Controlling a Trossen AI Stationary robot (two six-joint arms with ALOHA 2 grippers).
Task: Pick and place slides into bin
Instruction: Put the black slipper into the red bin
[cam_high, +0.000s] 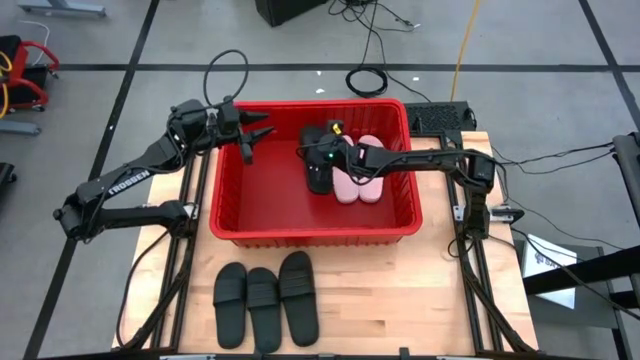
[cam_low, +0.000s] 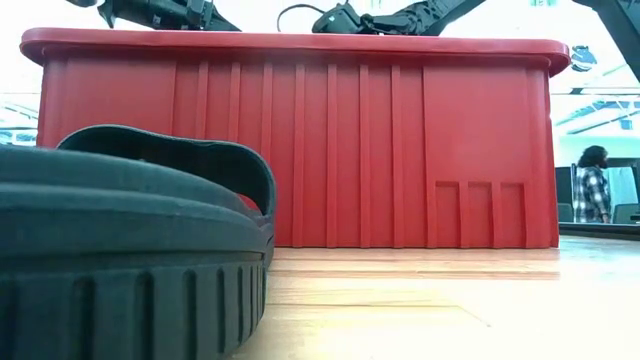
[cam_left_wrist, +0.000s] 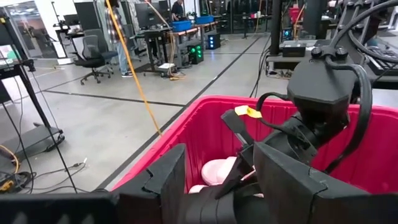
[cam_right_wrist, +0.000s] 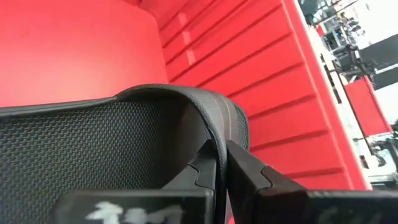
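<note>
Right gripper (cam_high: 322, 156): you had it inside the bin (cam_high: 230, 228), over the far-middle part, fingers (cam_right_wrist: 249, 174) pinched narrow on the strap of a black slide (cam_right_wrist: 112, 137). Thin strap edge sat between them, so the grip looked secure enough to carry or lower.
Held slide: hung low in the bin, beside the two pink slides (cam_high: 358, 178) already inside. Judged as the release step, not a pick.
Left gripper (cam_high: 250, 140): you parked it over the bin's far-left corner, fingers (cam_left_wrist: 168, 180) partly open, holding nothing. Likely kept there to stay clear of the right arm's drop zone.
Remaining slides: three black slides (cam_high: 266, 300) lay side by side on the bench (cam_high: 400, 300), just outside the bin's near wall.
In the way: the bin's tall near wall stood between those three and the arms; each pick needs a lift over the rim.
Around: cables on the floor beyond the bin; a person (cam_low: 597, 185) stood far off in the room.
</note>
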